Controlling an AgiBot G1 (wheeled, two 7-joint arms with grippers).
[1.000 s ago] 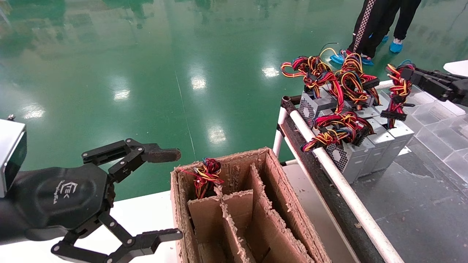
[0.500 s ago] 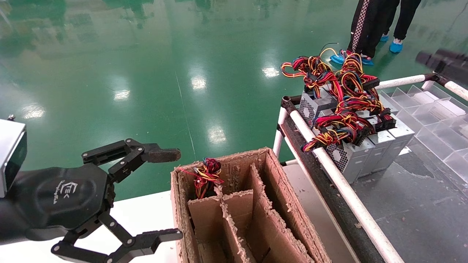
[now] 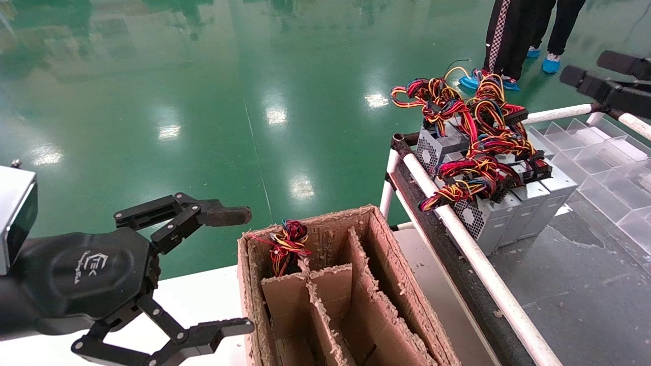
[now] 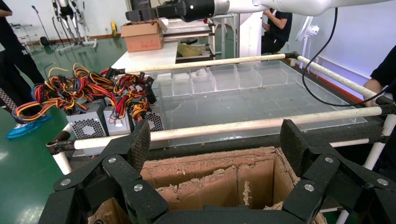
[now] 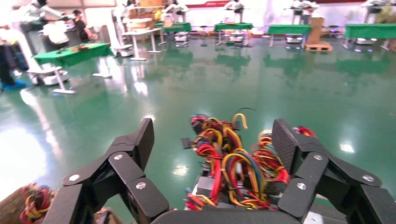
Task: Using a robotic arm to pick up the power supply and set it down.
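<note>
Several grey power supplies [image 3: 501,216] stand in a row on the rack at the right, with red, yellow and black wire bundles [image 3: 470,132] piled on top. My right gripper [image 3: 592,68] hangs open above and to the right of them, holding nothing. In the right wrist view the wires [image 5: 233,163] lie below the open right gripper [image 5: 214,140]. My left gripper [image 3: 239,272] stands open and empty beside the brown carton [image 3: 402,300]; the left wrist view shows it [image 4: 215,142] over the carton's rim [image 4: 210,163]. A wire bundle [image 3: 286,244] sticks out of the carton's far left compartment.
A white pipe rail [image 3: 478,262] runs between the carton and the rack. Clear plastic dividers [image 3: 600,152] sit behind the power supplies. A person's legs with blue shoe covers [image 3: 513,46] stand on the green floor beyond the rack. The carton rests on a white table [image 3: 203,300].
The right gripper let go of a wire bundle it had lifted; the bundle dropped back onto the row of power supplies. The gripper rose up and away and now stands open. The left arm stayed still.
</note>
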